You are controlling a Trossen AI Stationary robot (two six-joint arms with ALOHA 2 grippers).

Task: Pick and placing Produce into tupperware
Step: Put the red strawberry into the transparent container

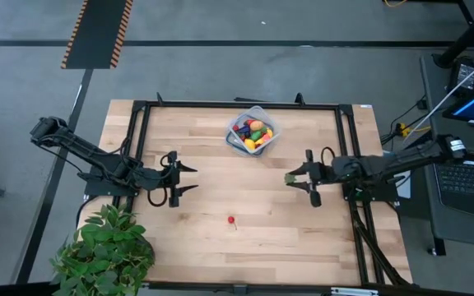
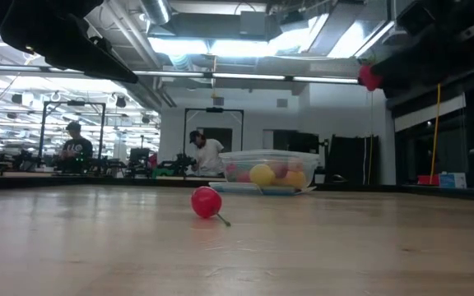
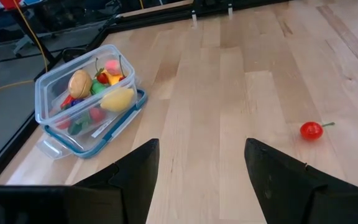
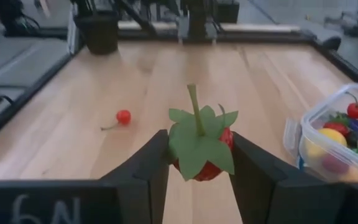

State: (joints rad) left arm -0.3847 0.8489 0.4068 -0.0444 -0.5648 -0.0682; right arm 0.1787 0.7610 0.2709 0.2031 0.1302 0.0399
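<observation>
Gripping strawberry (image 4: 199, 149) in right end effector (image 4: 199, 163), tupperware (image 4: 334, 140) near

Open-plan robotics lab: wooden counter (image 1: 245, 247) in black frame, striped floor tape (image 1: 97, 33), people (image 2: 208, 152) at workstations behind the counter, ceiling strip lights (image 2: 245, 48).

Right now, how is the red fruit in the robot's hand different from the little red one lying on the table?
The strawberry has a big green leafy cap and stem; the cherry has only a thin stem. The strawberry looks bigger than the cherry, though it is nearer the camera. The strawberry is gripped in the right hand, off the table, while the cherry lies loose on the wood, alone. Both are red toy fruits, and neither is in the tupperware yet.
</observation>
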